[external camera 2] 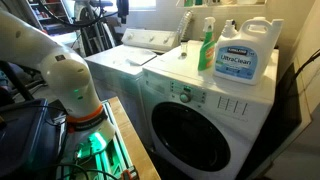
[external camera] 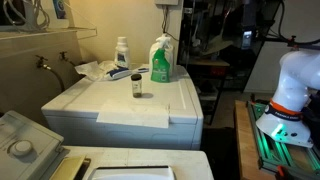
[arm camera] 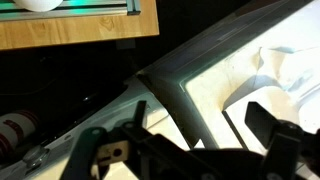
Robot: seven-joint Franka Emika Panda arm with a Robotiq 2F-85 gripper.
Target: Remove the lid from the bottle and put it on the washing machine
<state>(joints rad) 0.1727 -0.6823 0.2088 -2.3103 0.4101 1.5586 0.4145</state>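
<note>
The small clear bottle (external camera: 136, 87) stands upright on the washing machine's flat white top (external camera: 120, 108), with the dark lid (external camera: 136, 76) on it. I can just make out the bottle in the exterior view that shows the washing machine (external camera 2: 190, 115) from its round-door front. In the wrist view my gripper (arm camera: 185, 150) is open and empty, its dark fingers spread over a white appliance edge (arm camera: 200, 95). The bottle and lid are not in the wrist view. The white arm (external camera: 292, 85) stands well to the side of the machine and also shows in an exterior view (external camera 2: 60, 75).
A green spray bottle (external camera: 161, 60), a white bottle with blue label (external camera: 121, 50) and crumpled white cloth (external camera: 98, 70) sit behind the small bottle. A large detergent jug (external camera 2: 240, 55) stands beside the green bottle (external camera 2: 207, 45). A grey-white unit with a knob (external camera: 20, 145) is nearby.
</note>
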